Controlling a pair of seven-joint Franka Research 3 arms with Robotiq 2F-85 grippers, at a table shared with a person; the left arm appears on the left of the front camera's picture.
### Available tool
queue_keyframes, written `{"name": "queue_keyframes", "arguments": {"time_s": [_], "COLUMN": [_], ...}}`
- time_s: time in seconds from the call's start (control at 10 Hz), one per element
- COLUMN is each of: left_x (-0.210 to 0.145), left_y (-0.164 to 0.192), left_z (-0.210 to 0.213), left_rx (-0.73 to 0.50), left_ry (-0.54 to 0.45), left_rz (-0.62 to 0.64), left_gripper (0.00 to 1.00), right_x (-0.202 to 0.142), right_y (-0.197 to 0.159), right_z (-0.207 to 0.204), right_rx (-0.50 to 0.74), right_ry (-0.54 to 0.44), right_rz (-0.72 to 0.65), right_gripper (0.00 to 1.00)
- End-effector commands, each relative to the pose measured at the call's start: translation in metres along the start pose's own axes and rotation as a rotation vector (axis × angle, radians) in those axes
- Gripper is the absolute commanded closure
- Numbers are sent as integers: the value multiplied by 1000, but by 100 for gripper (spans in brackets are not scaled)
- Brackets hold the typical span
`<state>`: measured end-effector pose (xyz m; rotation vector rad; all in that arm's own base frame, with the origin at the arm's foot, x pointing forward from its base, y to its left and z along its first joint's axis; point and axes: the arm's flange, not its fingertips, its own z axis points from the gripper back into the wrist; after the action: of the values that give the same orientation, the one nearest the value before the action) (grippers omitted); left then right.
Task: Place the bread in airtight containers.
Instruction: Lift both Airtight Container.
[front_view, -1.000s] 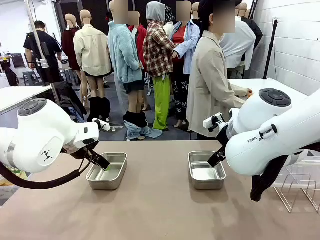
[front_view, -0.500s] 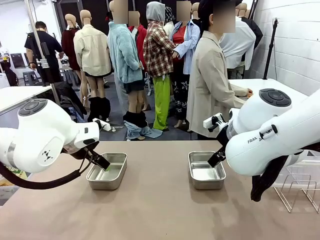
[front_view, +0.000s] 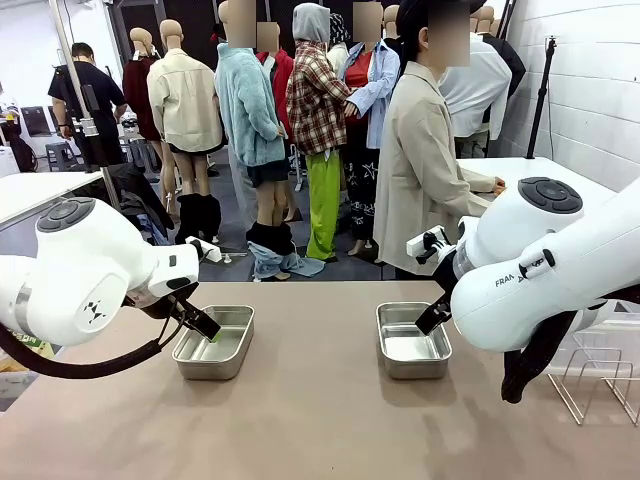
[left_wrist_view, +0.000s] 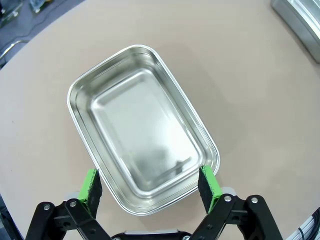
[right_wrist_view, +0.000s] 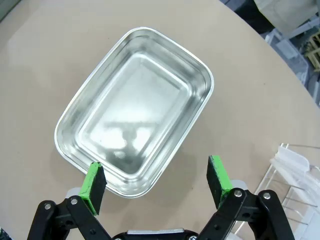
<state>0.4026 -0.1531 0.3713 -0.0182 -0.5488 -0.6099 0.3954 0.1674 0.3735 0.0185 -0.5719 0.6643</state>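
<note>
Front view: my two white arms reach in over the tan table (front_view: 320, 430), each above one of the two airtight containers, open-topped steel trays with rounded corners that sit well apart on the tabletop. My left claw (front_view: 205, 325) hangs over the left side of the left container (front_view: 212, 362). My right claw (front_view: 432, 318) hangs over the right side of the right container (front_view: 410, 368). A person (front_view: 420, 170) in a beige coat stands side-on at the far side, and a wire rack (front_view: 595, 375) sits at the table's right edge. Left wrist view: my left claw (left_wrist_view: 150, 186) is spread wide, its green pads (left_wrist_view: 91, 186) straddling the near short end of the left container (left_wrist_view: 145, 125), one pad outside the left long side, the other over the near right corner. Whether they touch the rim I cannot tell. The tray's floor shows as bare, shiny steel. Right wrist view: my right claw (right_wrist_view: 156, 183) is likewise spread wide and grips nothing, with one pad over the near corner of the right container (right_wrist_view: 135, 105) and the other over bare tabletop just beside it. That tray's floor is bare steel too, and the wire rack (right_wrist_view: 295, 175) lies at the picture's lower right.
</note>
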Motion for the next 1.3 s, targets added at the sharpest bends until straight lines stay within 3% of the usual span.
{"name": "queue_keyframes", "arguments": {"time_s": [0.0, 0.3, 0.5, 0.7, 1.0, 1.1, 1.2], "left_x": [10, 29, 29, 19, -1, -2, -1], "left_y": [4, 35, 84, 133, 182, 187, 188], "left_z": [15, 82, 117, 145, 167, 168, 162], "left_rx": [45, 139, 177, 231, 267, 237, 200], "left_ry": [-31, -144, -118, -101, -64, -115, -99], "left_rz": [-47, -67, -36, 29, 104, 131, 125], "left_gripper": [0, 0, 0, 0, 0, 0, 0], "right_x": [9, 19, 9, -19, -91, -115, -130], "right_y": [-2, -39, -99, -170, -287, -314, -330], "right_z": [19, 93, 139, 172, 199, 202, 197], "right_rx": [-57, -147, -287, -437, -566, -539, -487], "right_ry": [-81, -272, -322, -275, -154, -134, -142], "right_rz": [-33, -144, -318, -465, -761, -852, -890], "right_gripper": [0, 0, 0, 0, 0, 0, 0]}}
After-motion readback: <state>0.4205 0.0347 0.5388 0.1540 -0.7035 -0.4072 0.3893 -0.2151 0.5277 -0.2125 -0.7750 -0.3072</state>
